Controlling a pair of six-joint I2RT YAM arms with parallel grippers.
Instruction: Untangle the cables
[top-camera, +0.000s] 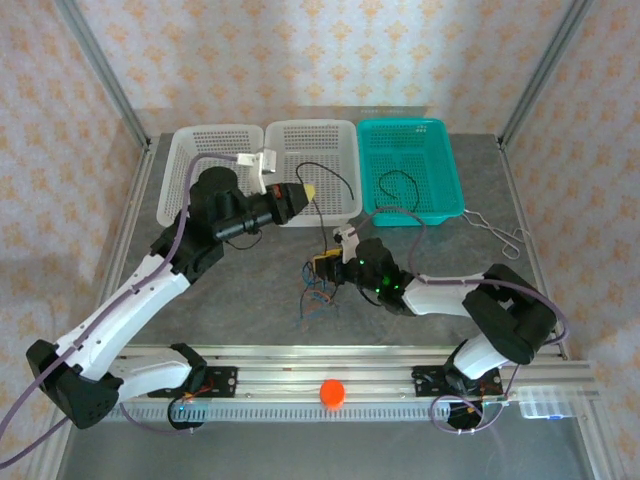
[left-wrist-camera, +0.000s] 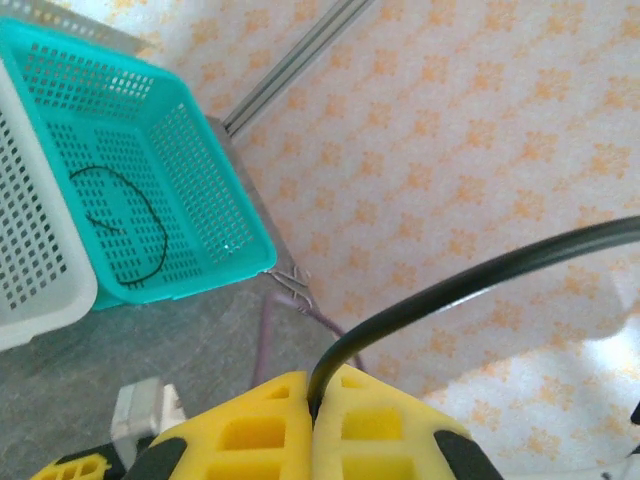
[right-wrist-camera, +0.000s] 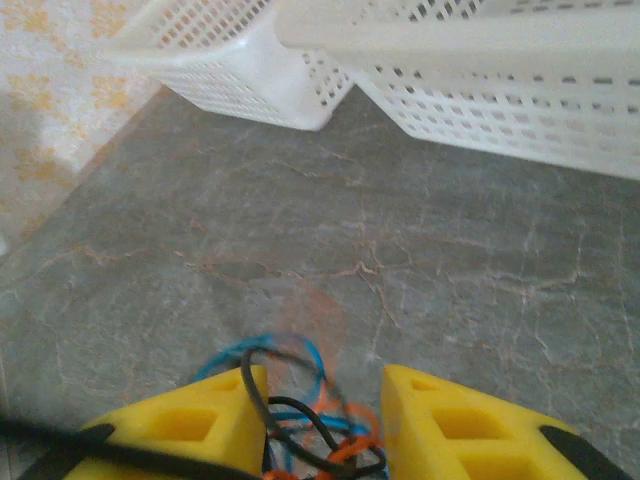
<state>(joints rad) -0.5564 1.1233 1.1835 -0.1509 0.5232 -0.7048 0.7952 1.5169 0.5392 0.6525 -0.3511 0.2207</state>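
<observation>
The cables (right-wrist-camera: 300, 408) lie knotted on the counter (right-wrist-camera: 420, 250), between the parted jaws of the right gripper (right-wrist-camera: 322, 385), perhaps not yet pinched. The left gripper (left-wrist-camera: 315, 385), clamped on a black cable (left-wrist-camera: 470, 280), hangs over the middle basket (top-camera: 300, 140). Best to pinch one strand only, then draw apart slowly.

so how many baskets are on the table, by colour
white baskets: 2
teal basket: 1
total: 3
</observation>
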